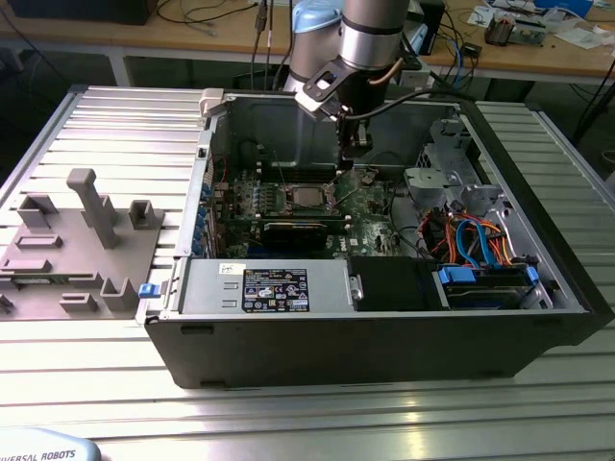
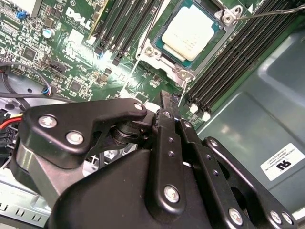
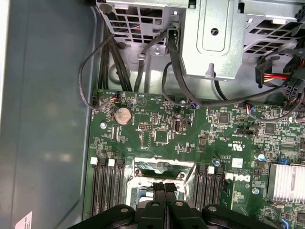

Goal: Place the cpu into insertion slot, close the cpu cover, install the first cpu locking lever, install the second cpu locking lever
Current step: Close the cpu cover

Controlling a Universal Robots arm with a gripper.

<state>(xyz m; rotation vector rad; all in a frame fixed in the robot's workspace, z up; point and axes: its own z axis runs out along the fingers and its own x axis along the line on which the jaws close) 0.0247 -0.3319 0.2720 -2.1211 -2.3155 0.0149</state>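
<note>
One arm stands over the open computer case point(image 1: 384, 336), entering from twelve o'clock in the exterior view; its gripper point(image 1: 340, 176) hangs low above the green circuit board point(image 1: 370, 216), the tips at about two o'clock of the cpu point(image 1: 306, 199) and just beside a corner of the insertion slot point(image 1: 284, 199); in both wrist views the two black fingers point(image 3: 159, 188) are pressed together, with nothing to be seen between them; the cpu lies flat in the insertion slot, silvery top up; in the second wrist view the cpu cover point(image 2: 167, 59) appears to lie down around it, its window framing the metal top; thin wire levers point(image 2: 267, 12) run out from the socket's corners, and whether they are latched I cannot tell; long black memory slots point(image 2: 233, 67) flank the socket on both sides; in the exterior view a labelled power supply point(image 1: 274, 288) sits at six o'clock of the cpu, blue and orange cables point(image 1: 476, 235) at three o'clock, and a grey fixture point(image 1: 86, 240) lies outside the case at nine o'clock, well apart from it.
</note>
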